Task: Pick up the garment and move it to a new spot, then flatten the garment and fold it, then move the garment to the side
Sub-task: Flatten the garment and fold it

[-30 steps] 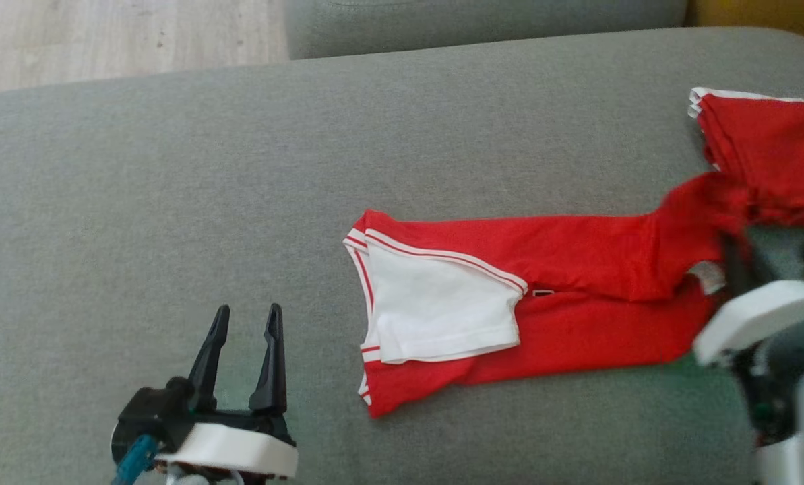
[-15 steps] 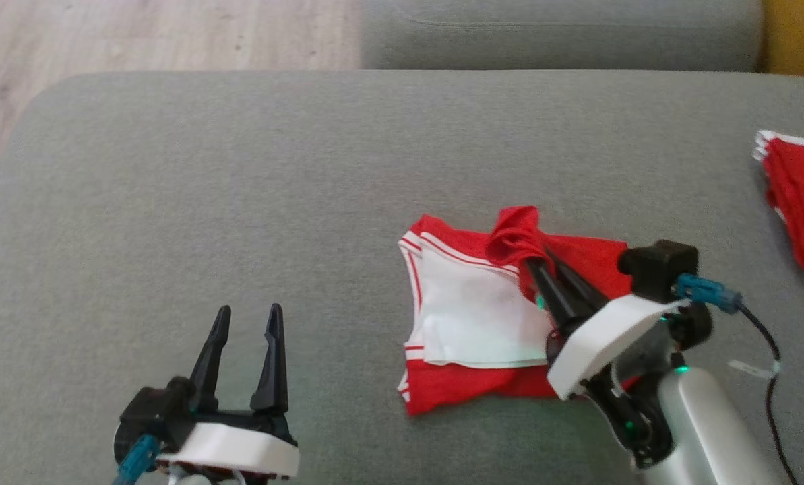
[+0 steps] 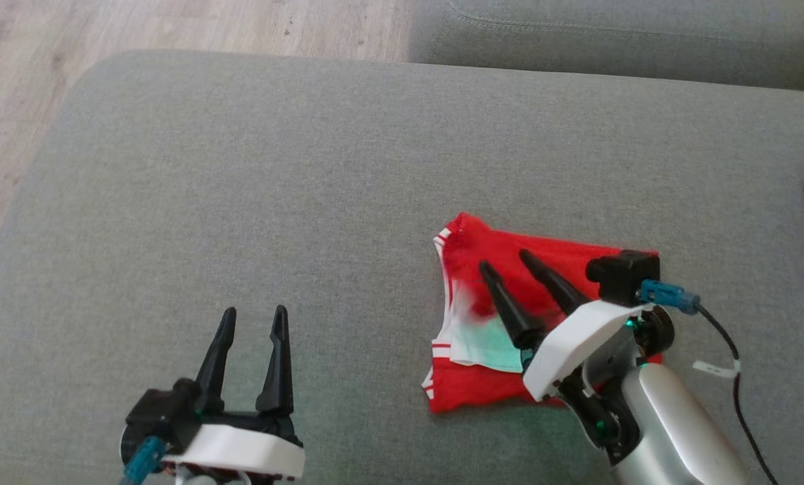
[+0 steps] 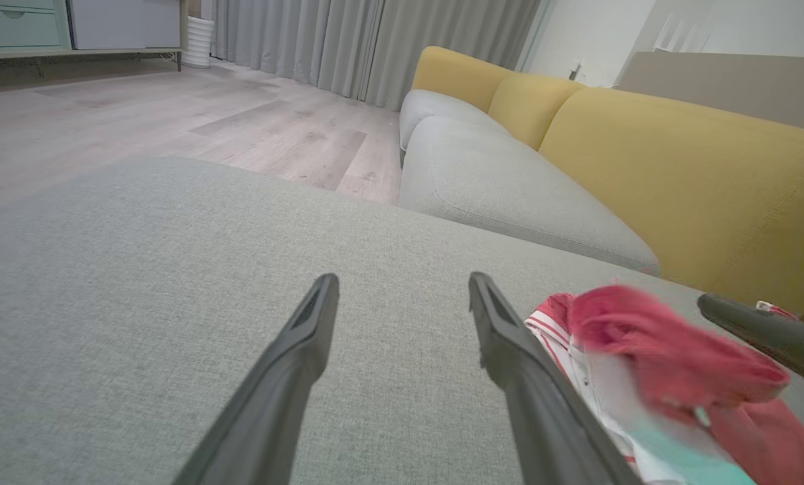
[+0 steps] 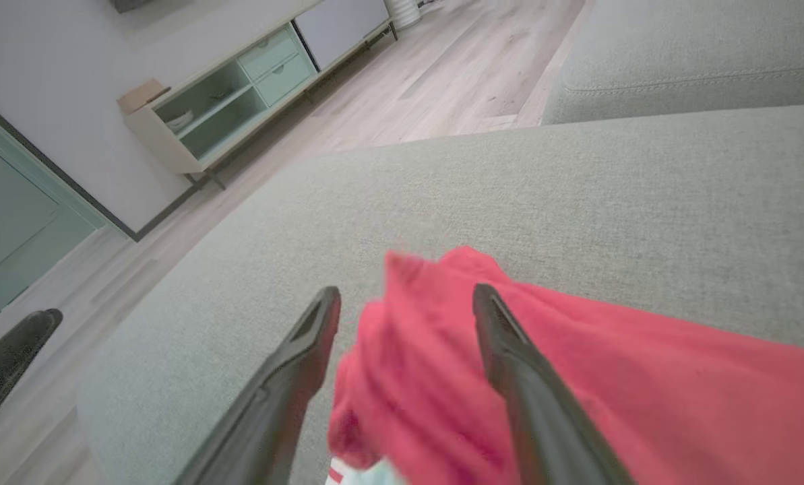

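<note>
- Head view, 7 o'clock: left gripper point(image 3: 254, 311) hovers over the cushion point(image 3: 307, 168), jaws apart and empty. It looks too far off to pin the cloth if it slips.
- 4 o'clock: garment point(image 3: 482, 387) lies part-folded, its top flap point(image 3: 469, 269) blurred and loose. It could land crooked, leaving the white panel point(image 3: 486, 342) uncovered.
- Just right: right gripper point(image 3: 504, 260) stands over that flap, jaws apart, clamping nothing. A fingertip may snag the cloth on withdrawal and drag the fold open.

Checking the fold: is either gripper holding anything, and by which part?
Nothing is held: left gripper and right gripper both stand open, the right above the garment.
</note>
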Robot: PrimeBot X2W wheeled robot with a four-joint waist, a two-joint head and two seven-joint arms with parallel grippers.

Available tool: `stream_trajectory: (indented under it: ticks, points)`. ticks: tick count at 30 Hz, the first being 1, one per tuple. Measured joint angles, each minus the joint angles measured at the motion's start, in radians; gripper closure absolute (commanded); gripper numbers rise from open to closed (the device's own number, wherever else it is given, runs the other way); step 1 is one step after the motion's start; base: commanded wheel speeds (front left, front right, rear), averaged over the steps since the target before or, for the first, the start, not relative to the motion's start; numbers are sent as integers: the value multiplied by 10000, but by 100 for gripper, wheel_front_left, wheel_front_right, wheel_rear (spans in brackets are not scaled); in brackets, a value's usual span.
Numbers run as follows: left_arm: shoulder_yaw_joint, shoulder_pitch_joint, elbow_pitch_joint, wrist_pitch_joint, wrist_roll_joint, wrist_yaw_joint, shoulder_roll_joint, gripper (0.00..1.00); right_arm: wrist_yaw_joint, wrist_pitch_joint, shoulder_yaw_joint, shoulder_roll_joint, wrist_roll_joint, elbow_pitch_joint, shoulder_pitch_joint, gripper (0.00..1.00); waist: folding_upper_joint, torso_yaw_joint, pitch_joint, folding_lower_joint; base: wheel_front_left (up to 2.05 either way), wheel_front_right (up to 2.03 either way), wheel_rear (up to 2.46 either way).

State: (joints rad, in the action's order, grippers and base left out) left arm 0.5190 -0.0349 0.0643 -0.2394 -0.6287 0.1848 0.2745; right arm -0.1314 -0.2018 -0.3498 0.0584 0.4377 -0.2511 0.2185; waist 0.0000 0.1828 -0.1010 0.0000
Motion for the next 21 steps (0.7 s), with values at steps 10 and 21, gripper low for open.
stream_trajectory:
  ticks: [10, 21]
  points:
    - [119, -6, 35, -8, 6, -12, -127, 0, 0, 1162, 965, 0, -619, 566, 415, 0, 0, -439, -115, 1, 0, 0, 0]
    - [322, -241, 257, -10, 23, -94, -286, 0, 0, 1549, 2303, -4, -2307, 1348, -264, 0, 0, -701, -232, 1, 0, 0, 0]
